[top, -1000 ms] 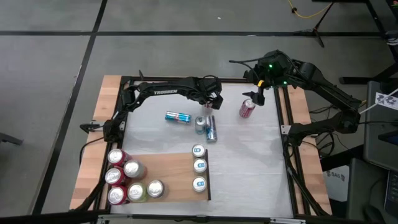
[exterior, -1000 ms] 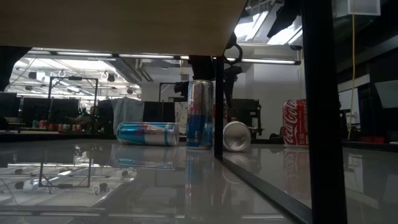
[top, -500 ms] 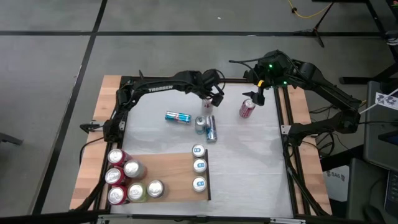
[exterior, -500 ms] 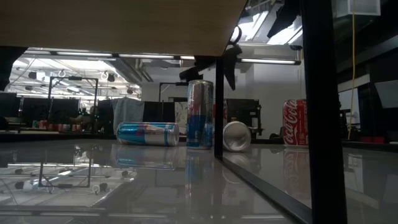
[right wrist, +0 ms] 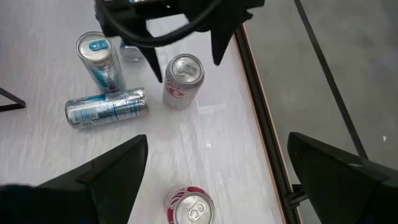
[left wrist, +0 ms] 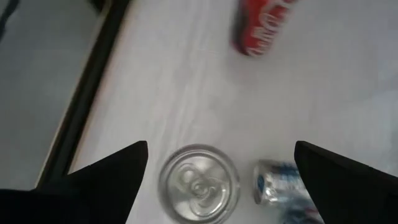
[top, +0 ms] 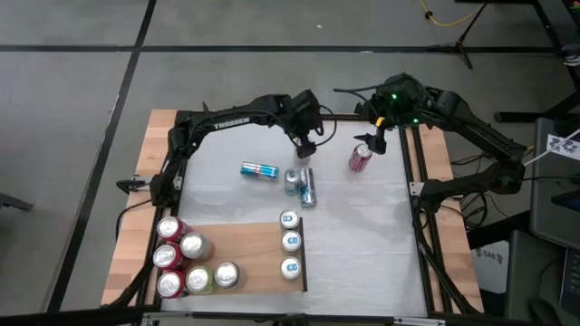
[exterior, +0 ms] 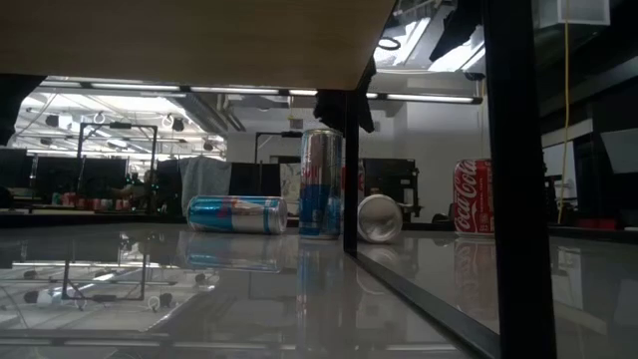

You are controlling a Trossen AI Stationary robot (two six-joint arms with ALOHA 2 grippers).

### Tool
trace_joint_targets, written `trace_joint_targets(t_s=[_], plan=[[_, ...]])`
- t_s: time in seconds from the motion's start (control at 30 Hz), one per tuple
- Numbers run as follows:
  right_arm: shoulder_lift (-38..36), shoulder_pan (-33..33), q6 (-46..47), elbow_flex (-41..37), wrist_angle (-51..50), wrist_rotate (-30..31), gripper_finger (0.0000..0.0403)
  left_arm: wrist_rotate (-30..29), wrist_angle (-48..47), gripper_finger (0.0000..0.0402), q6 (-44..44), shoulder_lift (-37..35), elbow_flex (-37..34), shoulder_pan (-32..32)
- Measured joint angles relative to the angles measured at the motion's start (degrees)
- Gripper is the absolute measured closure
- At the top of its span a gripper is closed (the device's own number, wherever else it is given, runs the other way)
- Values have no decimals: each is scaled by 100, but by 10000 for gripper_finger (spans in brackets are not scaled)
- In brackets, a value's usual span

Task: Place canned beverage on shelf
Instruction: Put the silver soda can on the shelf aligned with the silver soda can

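White worktop [top: 353,244], dark frame around it. Shelf [top: 258,258], a light-brown wood panel, lies at the near left part; three slim blue-topped cans [top: 290,243] stand in a row along its dark-strip edge, a cluster of red, silver and green cans [top: 186,263] at its other end.

Left pincer [top: 306,145] hangs over the far middle of the worktop, fingers [left wrist: 106,177] spread wide, empty. Directly below it stands an upright silver can [left wrist: 199,182]; a blue can [top: 307,187] lies just beside it, another blue can [top: 259,170] lies nearby.

Right pincer [top: 376,138] waits at the far right, fingers [right wrist: 112,171] apart, empty, above a red can [top: 360,158].
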Motion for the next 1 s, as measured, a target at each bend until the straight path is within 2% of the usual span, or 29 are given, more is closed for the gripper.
trace_joint_targets(t_s=[0.13,0.67,1.0], plan=[[0,0,0,0,-50,0,26,156,-9,6,439,0,0,26],[0,0,0,0,-100,0,26,122,117,6,498,-4,-714,40],[0,0,0,0,-98,0,26,-305,426,6,484,-11,-922,46]])
